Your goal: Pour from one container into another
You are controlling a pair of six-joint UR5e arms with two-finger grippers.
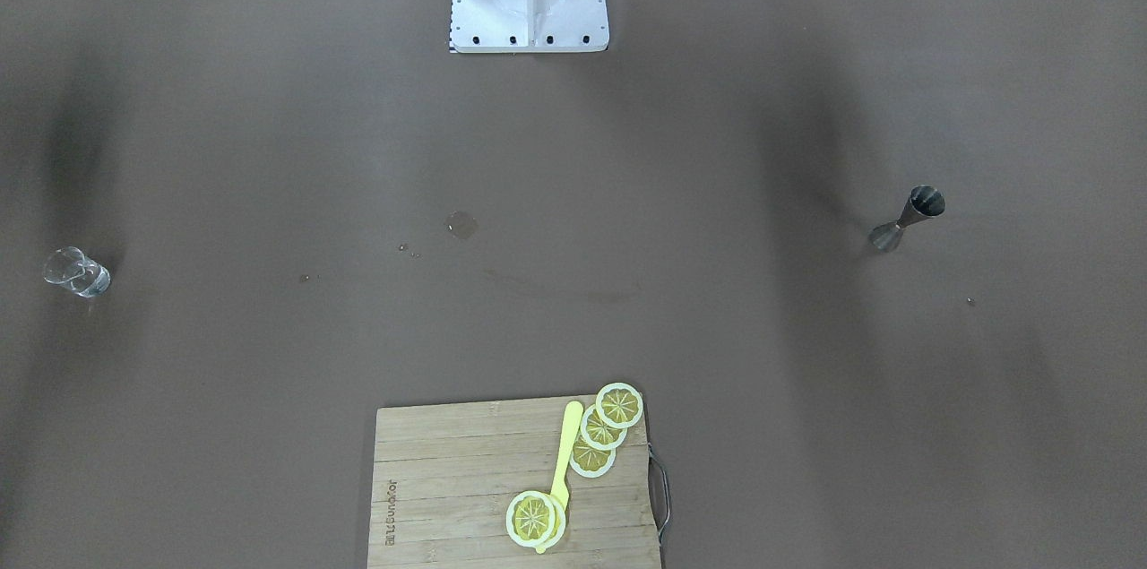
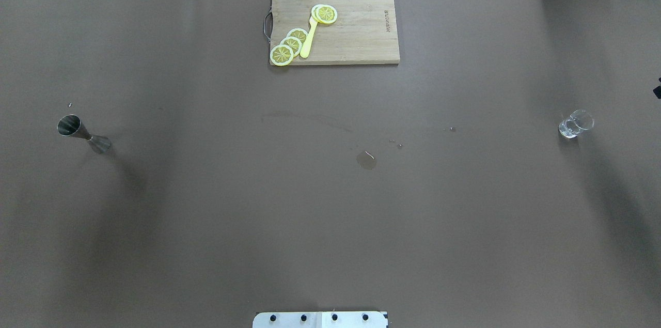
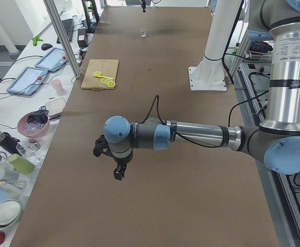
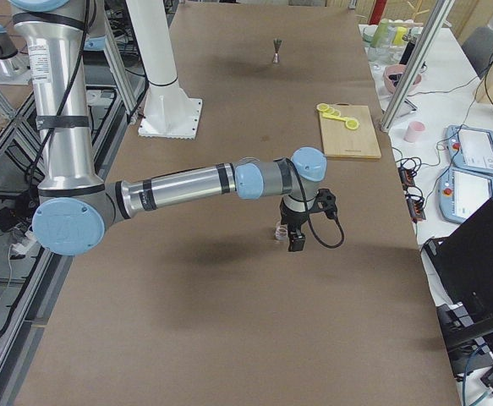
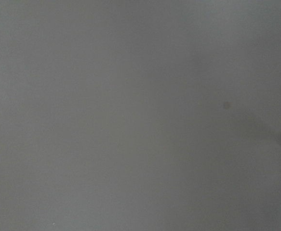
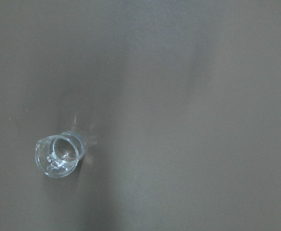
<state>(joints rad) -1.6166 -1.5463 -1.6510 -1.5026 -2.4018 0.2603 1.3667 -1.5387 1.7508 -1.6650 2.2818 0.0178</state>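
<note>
Left gripper (image 3: 119, 174): points down over bare table (image 2: 330, 224) at the robot's left end, holds nothing; the jaws are wide apart.
Right gripper (image 4: 296, 243): hangs over the opposite end, fingers down; jaws likewise wide apart.
Small glass (image 6: 58, 155): upright on the table, below the right wrist camera and off to its lower left; in the right side view the gripper partly covers it.
Metal measuring cup (image 2: 82, 133): upright, alone at the left end; a blurred sliver at the left wrist view's right edge may be it.
Between them: wet patch (image 2: 366, 160) and a few droplets mid-table.
Far edge: cutting board (image 2: 356, 33) with lemon slices (image 2: 289, 45) and a yellow knife (image 2: 308, 41), well apart from both containers.
</note>
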